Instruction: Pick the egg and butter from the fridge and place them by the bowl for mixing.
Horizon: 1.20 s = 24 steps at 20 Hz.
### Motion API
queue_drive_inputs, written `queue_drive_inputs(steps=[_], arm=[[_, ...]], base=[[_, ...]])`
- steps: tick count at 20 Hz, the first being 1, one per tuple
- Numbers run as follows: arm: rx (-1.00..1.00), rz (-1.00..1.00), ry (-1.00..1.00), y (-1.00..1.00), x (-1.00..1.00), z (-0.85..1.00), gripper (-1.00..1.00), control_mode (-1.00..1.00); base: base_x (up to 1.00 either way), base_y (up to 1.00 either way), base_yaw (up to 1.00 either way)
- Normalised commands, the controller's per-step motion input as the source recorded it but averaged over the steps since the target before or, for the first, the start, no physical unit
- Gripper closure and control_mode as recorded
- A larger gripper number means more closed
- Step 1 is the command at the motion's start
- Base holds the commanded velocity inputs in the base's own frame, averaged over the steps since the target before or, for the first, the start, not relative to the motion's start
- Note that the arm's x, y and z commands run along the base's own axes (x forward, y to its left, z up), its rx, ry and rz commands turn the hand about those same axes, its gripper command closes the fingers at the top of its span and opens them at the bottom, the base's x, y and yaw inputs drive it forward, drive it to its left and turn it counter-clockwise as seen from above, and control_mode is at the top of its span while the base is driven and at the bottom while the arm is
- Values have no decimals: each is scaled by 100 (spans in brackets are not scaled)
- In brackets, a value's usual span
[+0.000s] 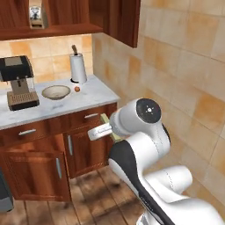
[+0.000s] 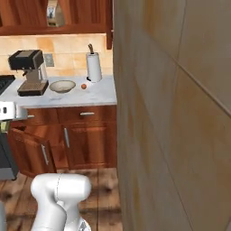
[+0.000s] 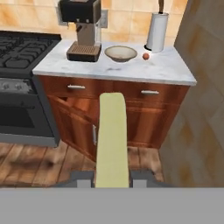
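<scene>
Butter [image 3: 112, 140] is sitting clamped in my tool [image 3: 112, 178], sticking out ahead, well short of the worktop [image 3: 166, 70]. I am judging it light, soft and greasy, so gripping its end gently is suiting it. Egg [image 3: 145, 56] is lying beside the bowl [image 3: 120, 53], near the worktop's back edge. No writing is showing.

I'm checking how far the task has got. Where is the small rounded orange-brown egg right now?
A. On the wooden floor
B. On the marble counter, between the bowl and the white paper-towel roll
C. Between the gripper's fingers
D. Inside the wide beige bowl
B: the small rounded orange-brown egg lies on the white marble counter, just right of the wide shallow beige bowl and near the white paper-towel roll.
</scene>
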Motion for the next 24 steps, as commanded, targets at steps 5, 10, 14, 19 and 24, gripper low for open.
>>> queue_drive_inputs(steps=[5,10,14,19,24], arm=[[0,0,0,0,0,0,100,100],[0,0,0,0,0,0,100,100],[0,0,0,0,0,0,100,100],[0,0,0,0,0,0,100,100],[0,0,0,0,0,0,100,100]], base=[[100,0,14],[100,-2,18],[94,-32,10],[63,-34,4],[63,-7,1]])
